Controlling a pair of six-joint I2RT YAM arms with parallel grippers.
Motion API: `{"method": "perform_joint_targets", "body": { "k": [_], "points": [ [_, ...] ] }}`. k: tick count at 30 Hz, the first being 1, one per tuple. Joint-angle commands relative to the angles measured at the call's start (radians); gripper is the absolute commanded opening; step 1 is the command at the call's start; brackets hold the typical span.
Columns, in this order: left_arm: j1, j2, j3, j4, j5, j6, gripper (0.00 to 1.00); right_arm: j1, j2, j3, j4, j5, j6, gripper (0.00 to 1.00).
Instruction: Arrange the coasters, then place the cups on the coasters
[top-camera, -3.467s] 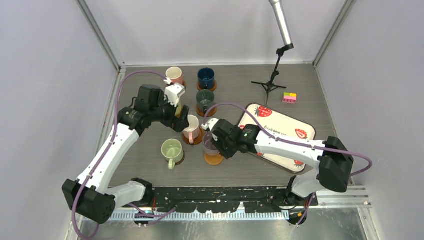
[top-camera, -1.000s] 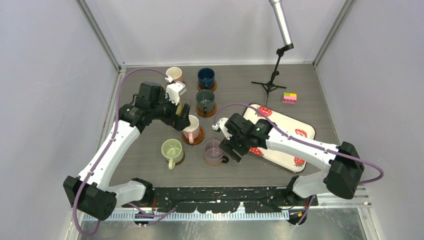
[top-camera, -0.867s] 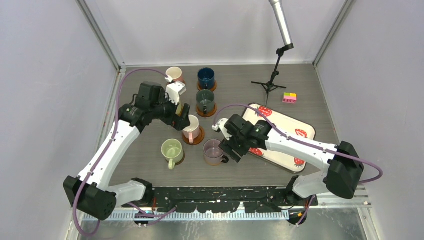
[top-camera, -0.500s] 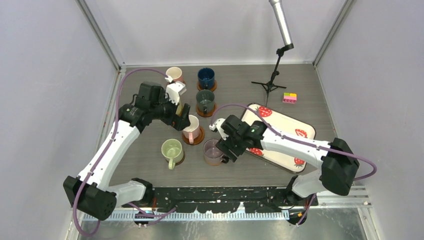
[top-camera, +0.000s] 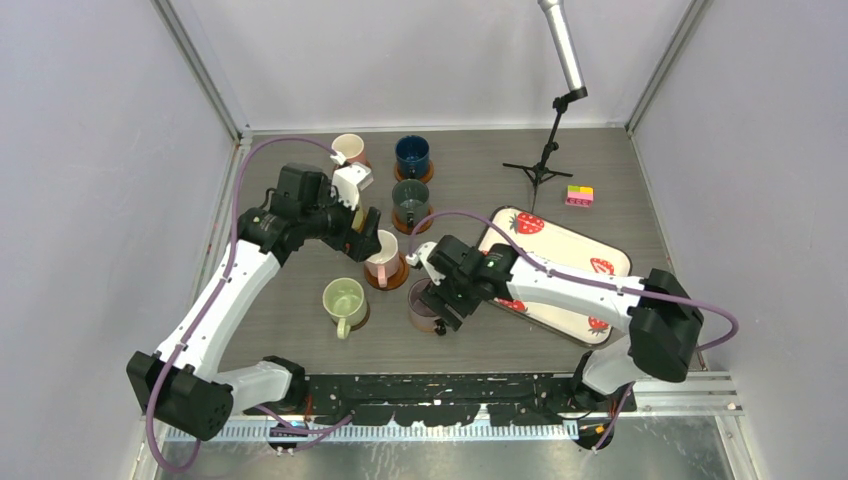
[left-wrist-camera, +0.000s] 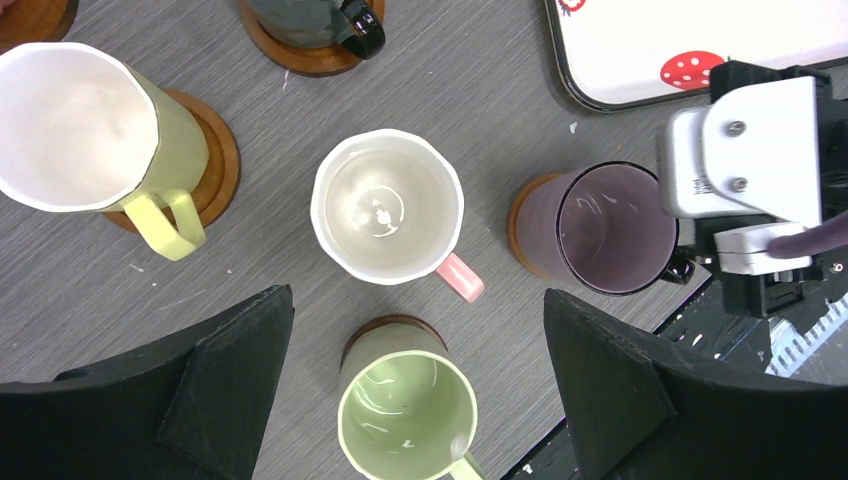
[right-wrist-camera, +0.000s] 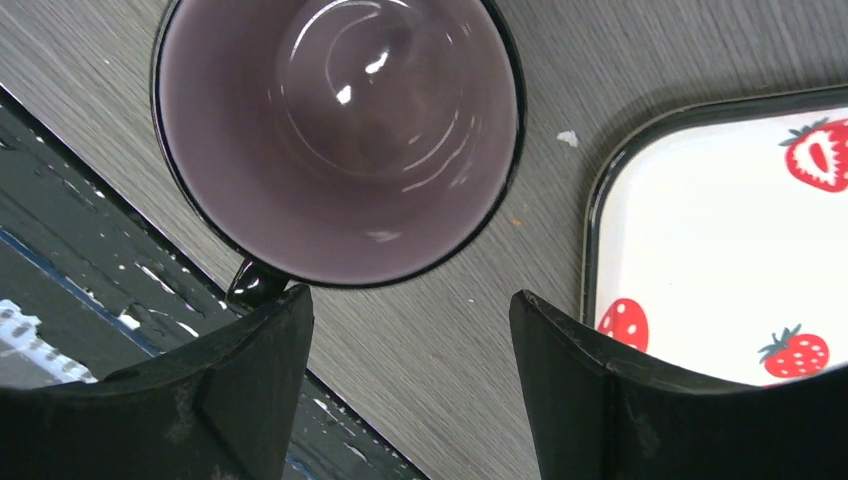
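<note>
Black and matte, the jaws of the right claw (right-wrist-camera: 408, 310) are standing wide apart with only grey, wood-grained tabletop (right-wrist-camera: 440, 400) showing between them, so it is gripping nothing. Just beyond its tips the purple cup (right-wrist-camera: 340, 130) is sitting upright, glossy and opaque, with a thin dark rim.

A few seconds ago this claw was carrying that cup above a bare coaster. A second ago the cup was already down and the claw was drawing off toward the tray. Now it is swinging back over the cup's near-right side, above the dark handle (right-wrist-camera: 250, 285). I am reading that as a release already made and a small correction being weighed — perhaps to the handle's direction.

Moving outward, the brown wooden coaster (left-wrist-camera: 518, 222) is peeking from under the purple cup on one side only, so I cannot tell whether the cup is sitting centred. To the right, the white strawberry-print tray (right-wrist-camera: 700, 250) is lying flat and smooth, near the cup but apart.

To the left, the left claw (left-wrist-camera: 417, 300) is hanging open over the cream-pink cup (left-wrist-camera: 385, 205) as it was a second ago — holding nothing. Around it the light green cup (left-wrist-camera: 405, 425), pale yellow cup (left-wrist-camera: 75, 125) and dark grey cup (left-wrist-camera: 300, 15) are each resting on a round wooden disc. Farther off, the dark blue cup (top-camera: 412, 157) and pink cup (top-camera: 348, 150) are doing the same. With every visible cup on wood, the task is looking close to finished.
</note>
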Motion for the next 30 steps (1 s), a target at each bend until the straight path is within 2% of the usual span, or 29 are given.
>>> {"method": "perform_joint_targets", "body": {
  "k": [1,6,14,23,27,30],
  "points": [
    [0.007,-0.004,0.019,0.016,0.02,-0.007,0.98,0.014,0.046,0.075,-0.011,-0.039,0.06,0.77],
    [0.006,-0.002,0.014,0.016,0.018,-0.003,0.98,0.013,0.077,0.107,-0.042,-0.068,0.093,0.78],
    [0.01,0.001,0.012,0.015,0.019,-0.002,0.98,0.014,0.009,0.091,-0.102,-0.116,0.041,0.79],
    [0.019,0.013,0.023,0.014,0.047,-0.023,0.98,-0.025,-0.077,0.087,-0.166,-0.255,-0.039,0.77],
    [0.024,0.022,0.034,0.01,0.06,-0.029,0.98,-0.048,-0.094,0.092,-0.159,-0.251,-0.069,0.77],
    [0.035,0.032,0.045,0.007,0.08,-0.043,0.98,-0.049,-0.095,0.076,-0.146,-0.251,-0.057,0.73]
  ]
}}
